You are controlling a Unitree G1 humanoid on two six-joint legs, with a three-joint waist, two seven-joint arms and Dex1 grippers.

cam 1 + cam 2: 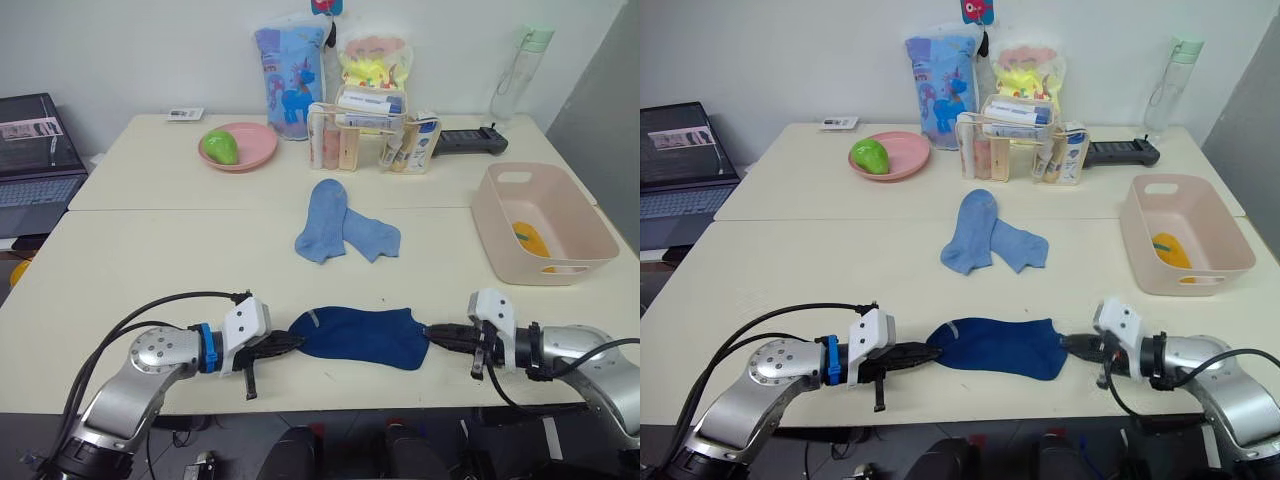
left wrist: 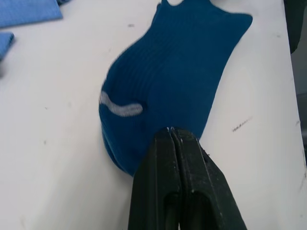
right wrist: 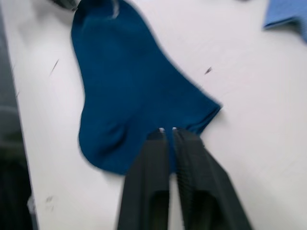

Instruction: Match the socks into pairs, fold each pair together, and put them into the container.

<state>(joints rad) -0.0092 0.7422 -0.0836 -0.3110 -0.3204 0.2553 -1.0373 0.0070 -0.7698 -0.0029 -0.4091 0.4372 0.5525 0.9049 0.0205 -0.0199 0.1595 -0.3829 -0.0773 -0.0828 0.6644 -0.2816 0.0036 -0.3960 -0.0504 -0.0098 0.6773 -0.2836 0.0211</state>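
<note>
We see the dark navy socks (image 1: 360,336) lying flat near the front edge of the white table (image 1: 150,270), stretched between our two arms. Our left gripper (image 1: 296,342) is pinched shut on the toe end of the dark navy socks; in the left wrist view the two black fingers (image 2: 165,158) press together over the fabric edge, near a short pale mark on the knit. Our right gripper (image 1: 430,333) clamps the opposite end, at the cuff, and the right wrist view shows its fingers (image 3: 156,143) closed on the edge of the cloth.

Farther from us, near the middle of the table, the light blue socks (image 1: 343,228) lie side by side, partly overlapping, well apart from both grippers. The container (image 1: 530,195) stands on our right, beyond the right gripper, with something mustard yellow (image 1: 529,240) inside against its floor. At the back of the table stand a round pink plate (image 1: 250,155) holding a green fruit (image 1: 221,147), and a clear rack of small boxes (image 1: 370,135).
</note>
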